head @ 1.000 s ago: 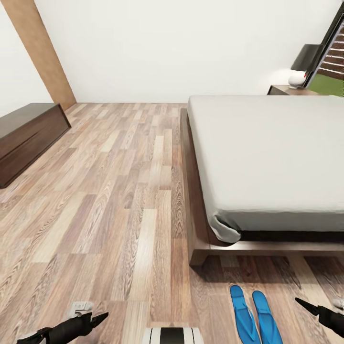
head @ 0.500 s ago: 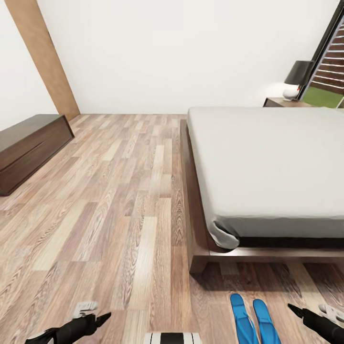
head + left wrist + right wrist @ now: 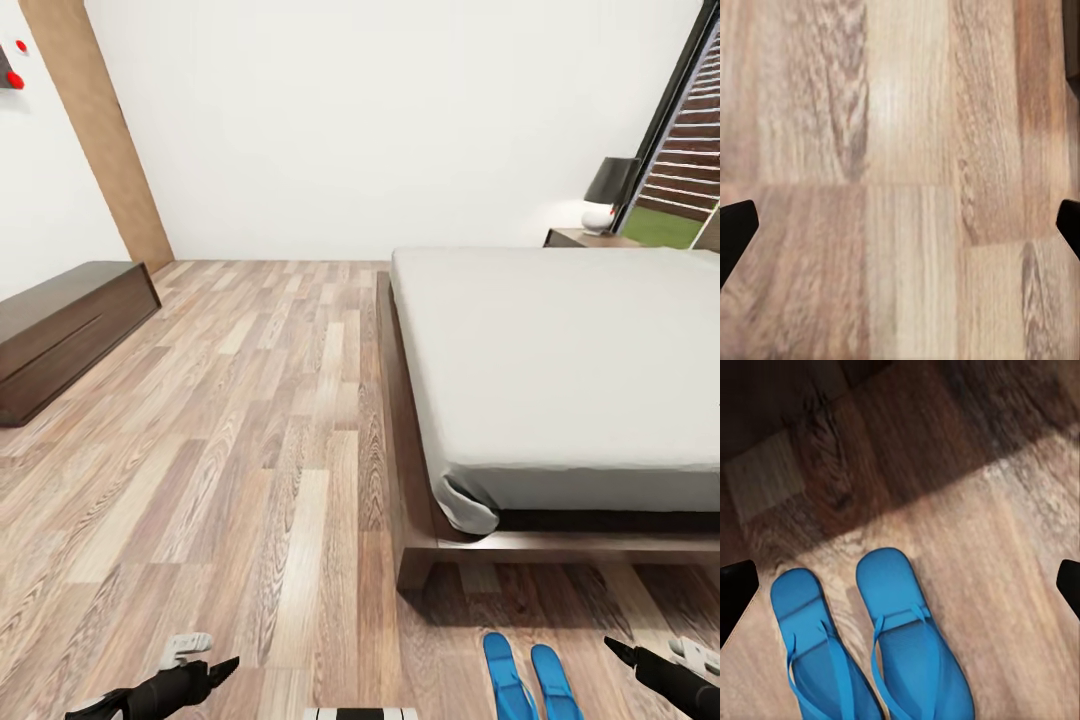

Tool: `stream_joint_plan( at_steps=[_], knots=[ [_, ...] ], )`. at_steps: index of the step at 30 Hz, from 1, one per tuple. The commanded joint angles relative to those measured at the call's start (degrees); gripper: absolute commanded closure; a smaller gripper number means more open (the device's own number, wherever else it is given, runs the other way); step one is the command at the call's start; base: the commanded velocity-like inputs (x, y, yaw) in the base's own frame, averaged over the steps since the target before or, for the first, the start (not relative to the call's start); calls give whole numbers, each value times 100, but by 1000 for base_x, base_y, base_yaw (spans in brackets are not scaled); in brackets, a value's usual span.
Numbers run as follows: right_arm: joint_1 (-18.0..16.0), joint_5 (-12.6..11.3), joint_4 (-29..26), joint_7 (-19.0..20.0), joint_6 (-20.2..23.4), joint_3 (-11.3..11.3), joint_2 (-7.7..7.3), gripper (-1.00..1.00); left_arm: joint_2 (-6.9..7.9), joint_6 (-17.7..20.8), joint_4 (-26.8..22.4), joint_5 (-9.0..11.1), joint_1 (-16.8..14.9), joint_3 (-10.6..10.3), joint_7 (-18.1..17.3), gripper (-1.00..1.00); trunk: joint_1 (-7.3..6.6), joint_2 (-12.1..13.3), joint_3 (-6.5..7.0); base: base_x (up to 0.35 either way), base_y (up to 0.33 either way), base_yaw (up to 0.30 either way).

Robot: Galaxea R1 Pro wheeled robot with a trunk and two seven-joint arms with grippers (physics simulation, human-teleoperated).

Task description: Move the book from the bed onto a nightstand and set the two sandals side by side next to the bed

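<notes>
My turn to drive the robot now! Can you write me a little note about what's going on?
Left gripper: open, nothing in it, over bare floor.
Right gripper: open, nothing in it, above the sandals.
Sandals: side by side on the floor by the foot of the bed. That part looks done.
Book: I can't spot it on the visible mattress.
Nightstand: far side of the bed, with a lamp.
Left: find the book and put it on a nightstand.

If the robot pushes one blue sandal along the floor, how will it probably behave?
The sandals look thin and flat, so a pushed one would likely slide, not roll or tip. Its slim straps probably bend easily. The pair lies side by side, nearly touching, so pushing one may shift the other.
</notes>
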Motion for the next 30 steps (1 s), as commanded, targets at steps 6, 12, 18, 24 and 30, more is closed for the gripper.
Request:
stream_joint_plan(
  at_steps=[6,12,18,24,30],
  knots=[
    [-11,3,27,30,-34,-9,-2,-100,2,-22,17,21,-4,-9,-16,-100,-16,6,129,0,0,0],
    [-11,3,27,29,-30,-9,-2,-100,-90,-25,43,29,-4,-5,-16,-100,-32,14,262,0,0,0],
    [-11,3,27,23,-27,-9,-2,-100,-125,-26,81,30,-4,-3,-16,-100,-47,22,395,0,0,0],
    [-11,3,27,21,-26,-9,-1,-100,-130,-26,87,30,-4,-3,-16,-100,-63,30,528,0,0,0],
    [-11,3,27,21,-26,-9,2,-100,-130,-25,92,30,-4,-3,-16,-100,-78,38,661,0,0,0]
  ],
)
